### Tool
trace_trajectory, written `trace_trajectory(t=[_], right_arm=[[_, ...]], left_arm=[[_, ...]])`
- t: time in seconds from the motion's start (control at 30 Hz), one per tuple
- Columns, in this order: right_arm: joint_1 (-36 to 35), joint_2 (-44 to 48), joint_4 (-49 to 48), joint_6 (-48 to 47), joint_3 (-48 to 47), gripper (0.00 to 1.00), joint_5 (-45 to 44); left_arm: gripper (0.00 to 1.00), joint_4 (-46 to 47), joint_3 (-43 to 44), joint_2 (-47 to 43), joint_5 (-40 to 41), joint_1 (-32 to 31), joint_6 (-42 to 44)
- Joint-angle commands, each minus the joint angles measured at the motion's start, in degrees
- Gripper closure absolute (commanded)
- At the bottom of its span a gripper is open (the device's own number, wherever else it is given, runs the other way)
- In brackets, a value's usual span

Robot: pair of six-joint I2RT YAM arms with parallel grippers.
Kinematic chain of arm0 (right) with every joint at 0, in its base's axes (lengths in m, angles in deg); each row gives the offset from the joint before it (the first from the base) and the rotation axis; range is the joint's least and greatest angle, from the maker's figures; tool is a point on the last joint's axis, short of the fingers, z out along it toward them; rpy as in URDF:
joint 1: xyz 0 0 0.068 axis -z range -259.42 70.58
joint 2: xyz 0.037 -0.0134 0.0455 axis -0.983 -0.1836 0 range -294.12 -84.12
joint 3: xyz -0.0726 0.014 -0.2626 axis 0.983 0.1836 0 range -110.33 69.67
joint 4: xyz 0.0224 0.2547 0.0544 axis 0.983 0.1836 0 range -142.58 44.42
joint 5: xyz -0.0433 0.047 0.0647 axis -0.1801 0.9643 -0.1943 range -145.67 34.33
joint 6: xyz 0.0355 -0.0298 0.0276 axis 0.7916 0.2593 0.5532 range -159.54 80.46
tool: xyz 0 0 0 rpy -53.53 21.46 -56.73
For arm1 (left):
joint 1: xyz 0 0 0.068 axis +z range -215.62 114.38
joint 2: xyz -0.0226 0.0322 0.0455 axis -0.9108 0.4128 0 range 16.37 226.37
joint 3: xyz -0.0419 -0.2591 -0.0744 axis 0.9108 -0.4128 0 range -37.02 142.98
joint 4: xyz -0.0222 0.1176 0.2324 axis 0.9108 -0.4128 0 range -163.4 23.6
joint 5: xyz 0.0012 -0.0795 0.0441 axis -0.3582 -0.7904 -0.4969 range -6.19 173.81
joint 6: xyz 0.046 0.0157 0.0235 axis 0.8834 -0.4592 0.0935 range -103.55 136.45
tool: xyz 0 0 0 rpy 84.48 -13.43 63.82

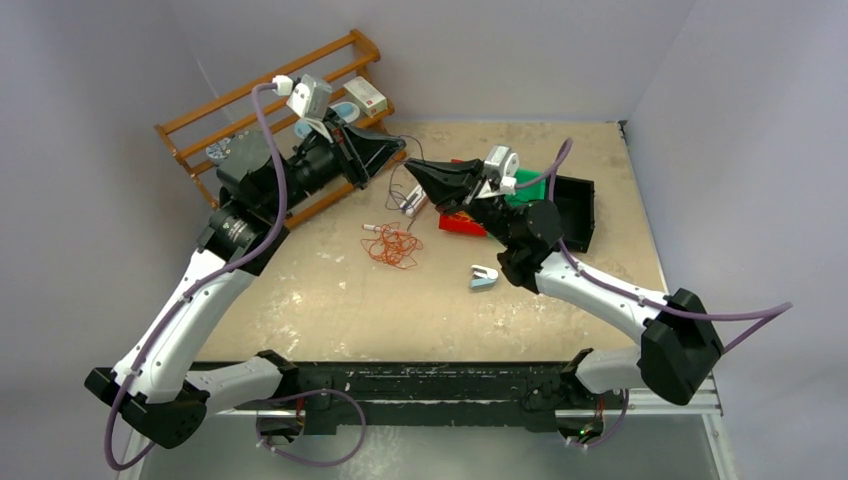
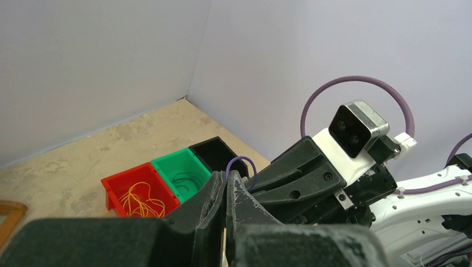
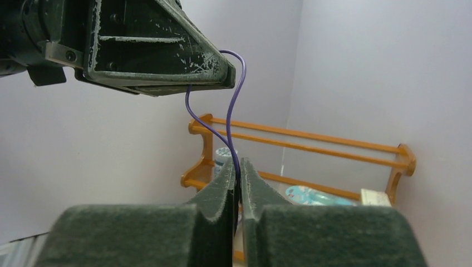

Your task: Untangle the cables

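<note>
Purple wire (image 3: 236,105): thin, looped in the air between both grippers.
Left gripper (image 2: 228,179): jaws closed on one part of it.
Right gripper (image 3: 237,168): jaws pinched on another.
Orange tangle (image 1: 392,245): loose on table (image 1: 330,300), below.
Red bin (image 2: 114,192): yellow wires inside.
Green bin (image 2: 167,164): dark wires inside.

I've got one thin purple wire (image 3: 238,111) up in the air in a small S-curve, pinched by the left gripper (image 3: 228,82) above and the right gripper (image 3: 238,173) below. A loose orange tangle (image 1: 392,245) lies mid-table. Yellow strands (image 2: 139,201) sit in the red bin (image 2: 113,189), and a dark wire (image 2: 186,179) in the green bin (image 2: 167,163).
</note>
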Motion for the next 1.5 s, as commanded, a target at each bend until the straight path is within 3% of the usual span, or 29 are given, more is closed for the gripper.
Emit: trace_trajectory(t=[0.0, 0.03, 0.23, 0.4, 0.57, 0.67, 0.8, 1.17, 1.47], right_arm=[[0.44, 2.64, 3.57, 1.32, -2.7, 1.0, -4.81], [0.57, 3.43, 5.93, 1.42, -2.88, 1.0, -7.0], [4.36, 7.94, 21.0, 2.91, -3.39, 1.0, -13.95], [9.47, 12.76, 32.52, 2.64, -2.53, 1.0, -17.62], [11.91, 14.45, 43.33, -2.09, -2.87, 1.0, -25.36], [13.41, 13.29, 46.56, -3.65, -3.23, 1.0, -29.0], [17.17, 10.77, 48.62, -3.32, -3.45, 1.0, -29.73], [26.5, 3.51, 45.6, -2.9, -2.99, 1.0, -27.66], [30.24, -4.94, 35.42, -1.94, -0.98, 1.0, -27.43]], left_arm=[[1.0, 2.61, -0.89, -1.21, 2.79, 0.13, -0.05], [0.99, 2.23, -1.31, -1.21, 3.75, 0.13, -0.1], [0.67, 4.33, -6.61, -0.84, 5.98, 0.13, -2.89], [0.57, 4.35, -11.13, -0.16, 11.01, 0.13, -4.44], [0.48, 1.43, -15.17, 0.73, 21.32, 0.13, -5.79], [0.45, -2.19, -15.55, 2.39, 25.78, 0.12, -5.48], [0.31, -4.94, -16.41, 3.66, 29.15, 0.13, -4.06], [0.28, -6.32, -21.23, 5.29, 32.85, 0.13, -4.36], [0.29, -5.52, -22.26, 6.4, 31.77, 0.13, -5.11]])
